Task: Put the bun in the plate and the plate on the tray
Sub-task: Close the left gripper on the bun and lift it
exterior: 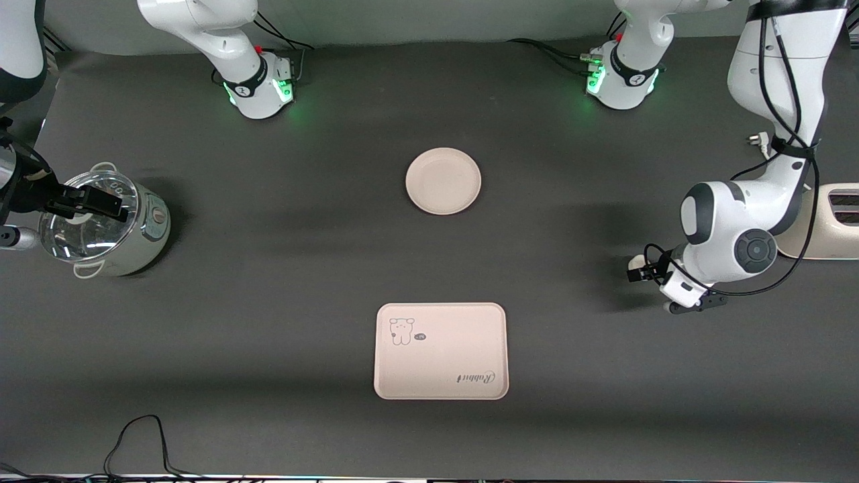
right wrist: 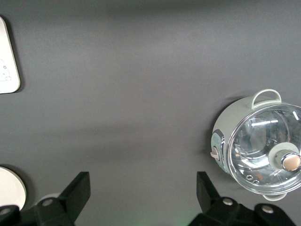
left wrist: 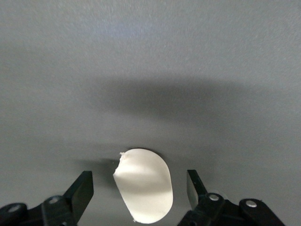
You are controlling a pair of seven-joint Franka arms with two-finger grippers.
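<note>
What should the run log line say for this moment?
left gripper: open, around bun | right gripper: open, waiting | plate: empty | tray: empty

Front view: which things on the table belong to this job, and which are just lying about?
Job:
bun, between the open left gripper fingers
plate, bare
tray, nearer the camera

Lying about:
glass-lidded pot, under the open right gripper
toaster

High front camera facing the bases, left wrist close above the bun (left wrist: 143, 186), right wrist higher, sharing tray (right wrist: 7, 56) corner at ten o'clock
</note>
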